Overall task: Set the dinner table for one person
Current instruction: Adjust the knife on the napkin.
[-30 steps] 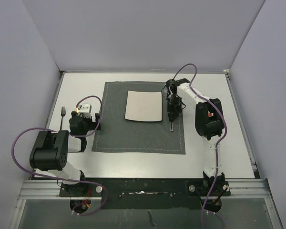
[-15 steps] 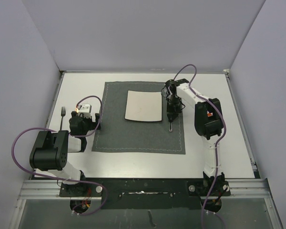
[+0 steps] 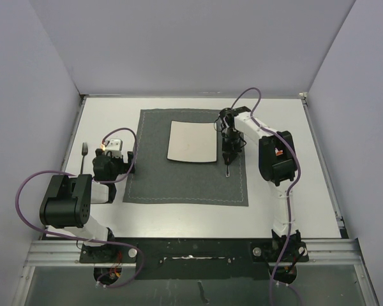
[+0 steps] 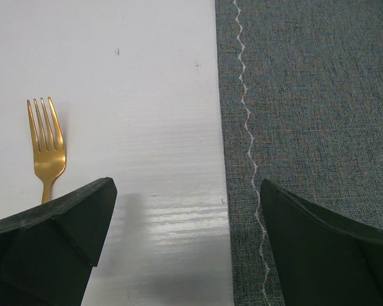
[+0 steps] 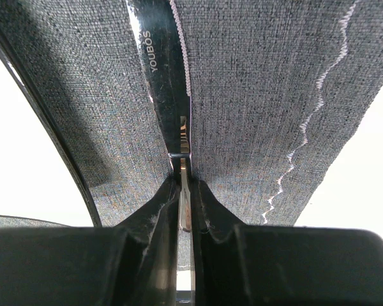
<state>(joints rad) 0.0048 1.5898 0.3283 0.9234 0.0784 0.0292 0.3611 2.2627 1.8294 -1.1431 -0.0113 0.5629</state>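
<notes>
Both arm bases are bolted at the near edge of the white dinner table (image 3: pixel 179 220). It lies flat under everything else, with its long axis running left to right across the overhead view and its short sides running near to far. On the near left, the left gripper (image 4: pixel 186 188) hangs with its jaws spread wide and nothing between them. One finger is over bare tabletop and the other over the dark grey placemat (image 3: pixel 185 185), whose white zigzag stitching shows clearly in the left wrist view. Only that view shows the fork (image 4: pixel 46 143) to be gold, with its lower handle hidden behind the left finger. From above it reads as a small dark shape on bare table left of the placemat, tines pointing far. Farther in, over the placemat's right side, the right gripper (image 5: pixel 184 185) is clamped tight on a knife (image 5: pixel 159 70). From above the knife is a thin sliver running near to far just beside the square white plate (image 3: pixel 193 141). The right wrist view alone shows the word "YOUBOS" on the blade, which is too small to read in the overhead picture. The plate sits on the far half of the placemat.
</notes>
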